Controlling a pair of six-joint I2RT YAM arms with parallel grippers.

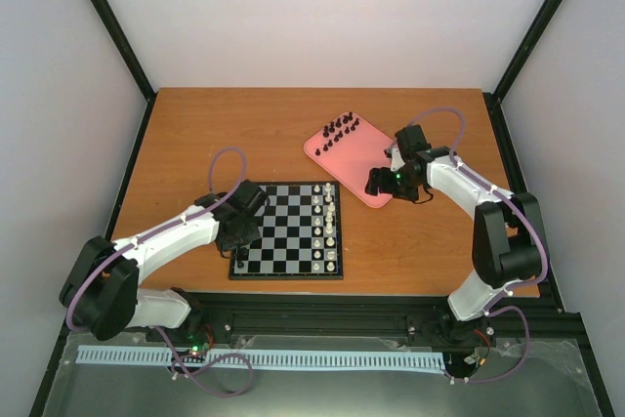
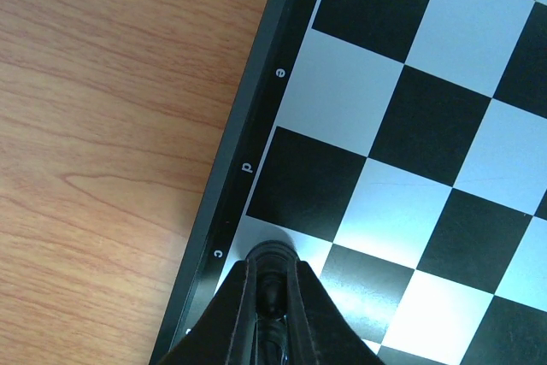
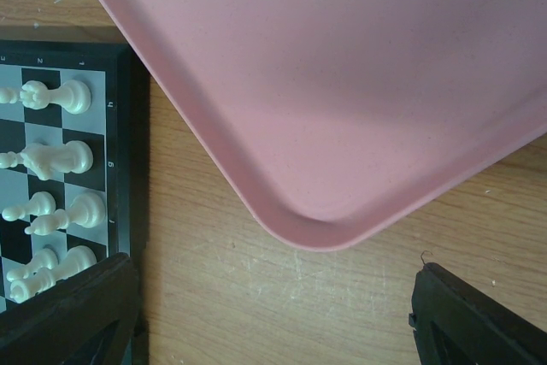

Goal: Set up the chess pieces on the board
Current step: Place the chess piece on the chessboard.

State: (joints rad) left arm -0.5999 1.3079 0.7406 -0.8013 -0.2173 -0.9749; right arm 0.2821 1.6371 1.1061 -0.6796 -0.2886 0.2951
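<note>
The board lies in the middle of the table, with white pieces along its right side. My left gripper is over the board's left edge. In the left wrist view it is shut on a black chess piece, whose base is at the light square by the letter c. Several black pieces stand at the far end of the pink tray. My right gripper is open and empty over bare wood just off the tray's near corner.
A small dark piece seems to stand on the board's near left corner. In the right wrist view the white pieces and the board's edge are at the left. Black frame posts stand at the table's far corners.
</note>
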